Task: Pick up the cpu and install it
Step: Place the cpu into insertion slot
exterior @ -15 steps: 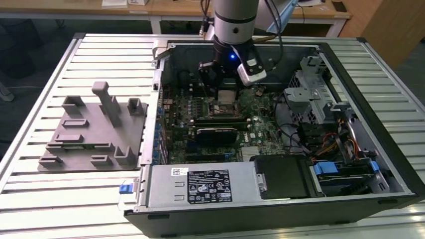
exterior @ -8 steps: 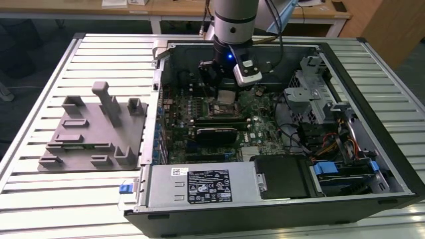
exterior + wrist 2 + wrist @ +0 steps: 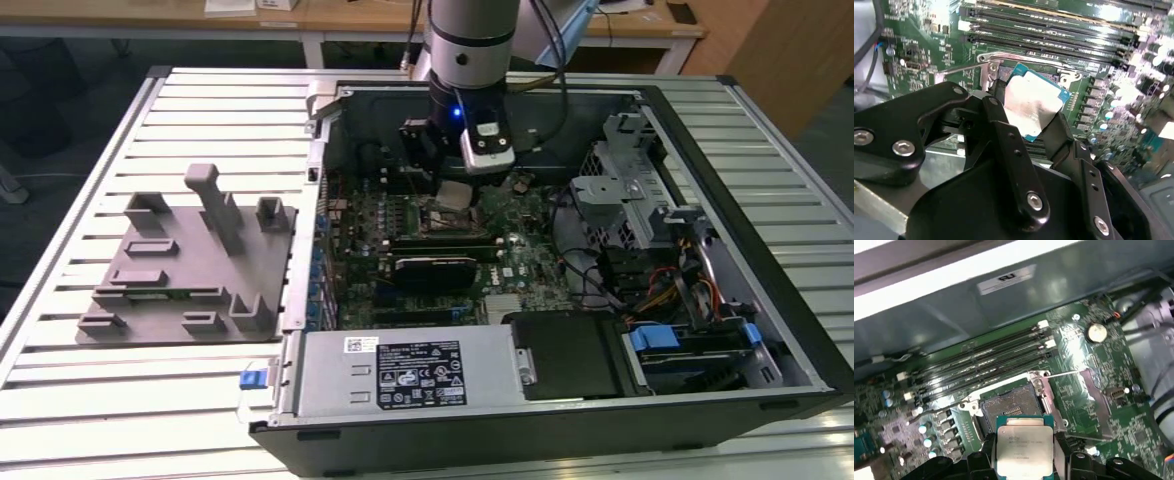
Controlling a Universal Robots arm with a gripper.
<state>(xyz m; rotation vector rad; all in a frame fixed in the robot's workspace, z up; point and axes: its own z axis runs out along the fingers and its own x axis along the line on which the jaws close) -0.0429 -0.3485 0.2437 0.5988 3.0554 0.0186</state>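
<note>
The hand [image 3: 1026, 114] grips the cpu [image 3: 1035, 100] by its edges above the open socket [image 3: 1004, 402].

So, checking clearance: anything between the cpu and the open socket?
Nothing; in the first wrist view the gripper holds the cpu over a bare socket.

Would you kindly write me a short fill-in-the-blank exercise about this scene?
1. The tool is shut on the ____.
2. The cpu hangs close above the open ____, not yet seated in it.
3. The grey tray lies beside the case, on the exterior view's ____.
Missing words: cpu; socket; left.
</note>
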